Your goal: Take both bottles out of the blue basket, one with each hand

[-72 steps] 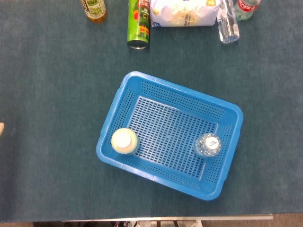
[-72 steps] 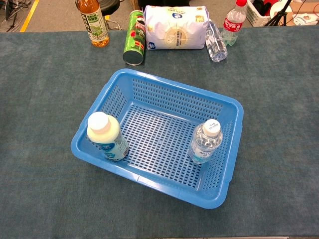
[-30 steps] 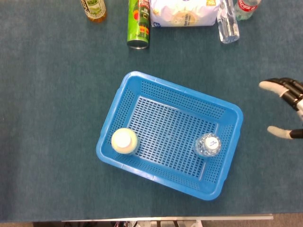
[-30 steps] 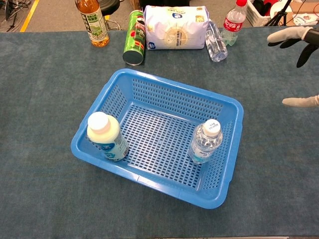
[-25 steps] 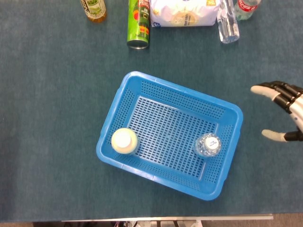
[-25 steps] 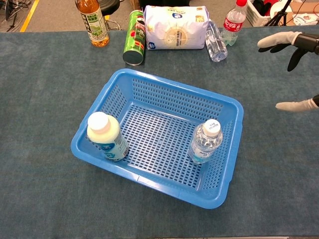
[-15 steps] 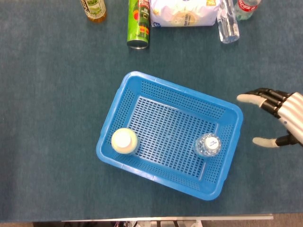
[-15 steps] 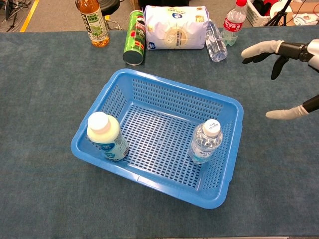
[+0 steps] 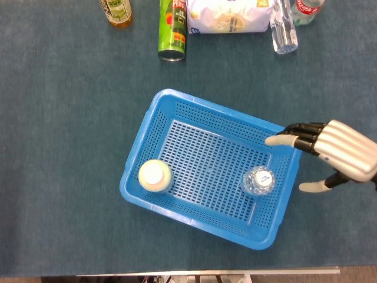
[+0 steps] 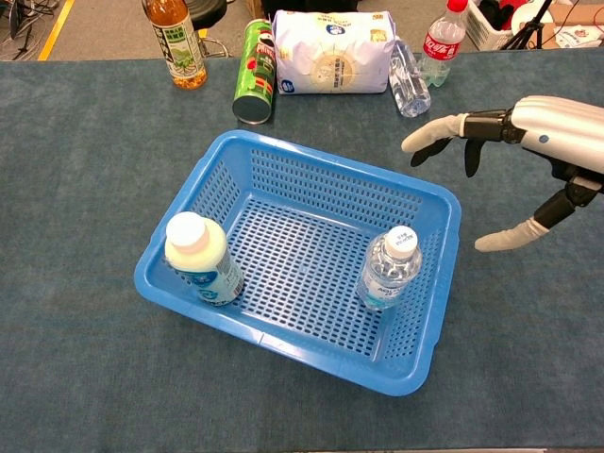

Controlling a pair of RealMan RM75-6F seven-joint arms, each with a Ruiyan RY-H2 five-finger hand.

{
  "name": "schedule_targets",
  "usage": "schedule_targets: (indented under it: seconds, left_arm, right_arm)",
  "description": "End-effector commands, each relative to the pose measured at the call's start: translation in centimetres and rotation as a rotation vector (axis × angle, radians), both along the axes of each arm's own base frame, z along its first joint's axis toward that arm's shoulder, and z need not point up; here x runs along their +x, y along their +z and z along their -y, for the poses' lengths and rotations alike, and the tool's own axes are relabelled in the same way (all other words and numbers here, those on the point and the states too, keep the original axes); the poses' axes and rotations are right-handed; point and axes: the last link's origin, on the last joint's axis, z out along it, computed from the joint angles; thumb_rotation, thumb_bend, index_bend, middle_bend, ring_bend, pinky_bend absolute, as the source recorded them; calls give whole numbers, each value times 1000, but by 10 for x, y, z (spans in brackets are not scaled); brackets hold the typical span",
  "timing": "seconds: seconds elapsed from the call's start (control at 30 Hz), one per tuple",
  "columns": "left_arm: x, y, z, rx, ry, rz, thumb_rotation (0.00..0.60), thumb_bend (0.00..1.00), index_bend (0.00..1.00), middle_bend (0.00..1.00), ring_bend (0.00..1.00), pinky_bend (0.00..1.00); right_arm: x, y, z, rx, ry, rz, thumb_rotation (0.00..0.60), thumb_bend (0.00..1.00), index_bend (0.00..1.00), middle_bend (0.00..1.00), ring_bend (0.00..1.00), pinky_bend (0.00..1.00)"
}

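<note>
Head view: right hand point(image 9: 337, 154) nearer basket point(image 9: 177, 106).

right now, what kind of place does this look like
Probably a lab or workshop set up for robot tests, not a home: a table covered in dark felt, groceries lined along its far edge behind a blue basket, and cables and yellow floor tape beyond it.

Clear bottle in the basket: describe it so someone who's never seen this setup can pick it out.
Find the blue basket in the middle of the table. Two bottles stand upright inside it; the clear water bottle is in the corner nearest the right robot hand. Unlike the opaque white bottle in the opposite near corner, it is see-through with a small white cap.
</note>
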Motion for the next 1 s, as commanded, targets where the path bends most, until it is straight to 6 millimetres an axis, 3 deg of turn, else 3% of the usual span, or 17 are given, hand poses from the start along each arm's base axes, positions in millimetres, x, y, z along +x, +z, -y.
schedule_targets:
  seconds: [0.03,0.37,1.0]
  left_arm:
    - [0,0,0,1,1,1,600,196,384,360,289,534]
    - [-3,1,2,14,1,12,600,196,384,360,289,534]
    - [-11,6,10,35,17,32,600,196,385,368,295,534]
  right_arm:
    - [6,-3,3,13,33,-28,600,0,191,303,253,442]
    - [29,-13,9,77,125,-119,600,0,191,313,253,442]
    - [51,-46,21,134,202,-213,600,0,205,312,253,442]
